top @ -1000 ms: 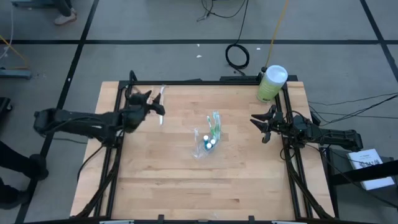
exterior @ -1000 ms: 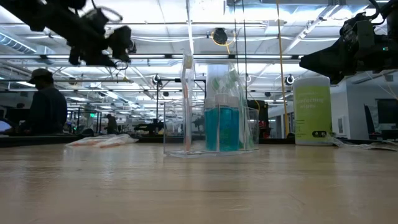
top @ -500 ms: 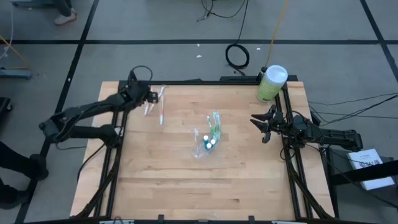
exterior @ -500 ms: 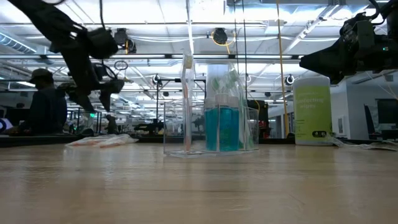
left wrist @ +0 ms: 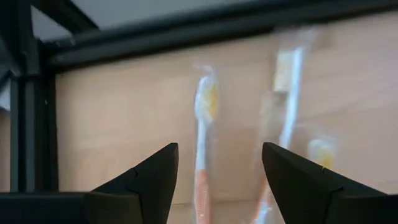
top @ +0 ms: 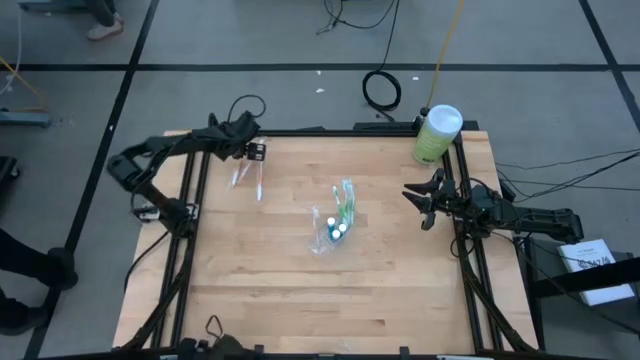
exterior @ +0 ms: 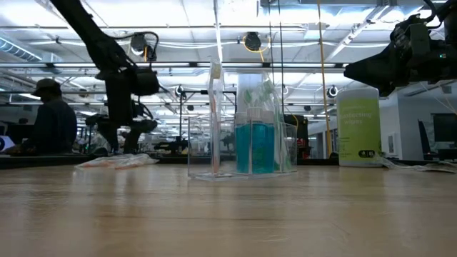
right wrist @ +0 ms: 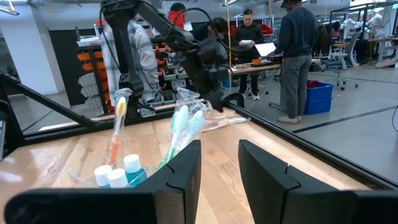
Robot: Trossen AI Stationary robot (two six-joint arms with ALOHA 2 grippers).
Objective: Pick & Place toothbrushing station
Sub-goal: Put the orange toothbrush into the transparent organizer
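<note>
A small clear plastic holder (top: 333,222) stands near the table's middle. It holds green-white toothbrushes (top: 346,198), a pink-white one (right wrist: 117,127) and small blue bottles with white caps (top: 336,232). Several wrapped pink-white toothbrushes (top: 250,176) lie flat near the far left corner; they also show in the left wrist view (left wrist: 202,140). My left gripper (top: 254,152) is open and points down just above them (exterior: 121,143); its fingers stand on either side of one (left wrist: 217,186). My right gripper (top: 420,206) is mostly shut and empty at the table's right edge.
A big pale-green canister with a white lid (top: 437,133) stands at the far right corner. A black frame rail (top: 330,131) runs along the far edge, close behind my left gripper. People stand in the room beyond the table (right wrist: 297,56).
My left gripper has come down from high above the table toward the wrapped toothbrushes at the far left. It has tipped over and now points down at them. The holder and the loose toothbrushes have stayed in place.
</note>
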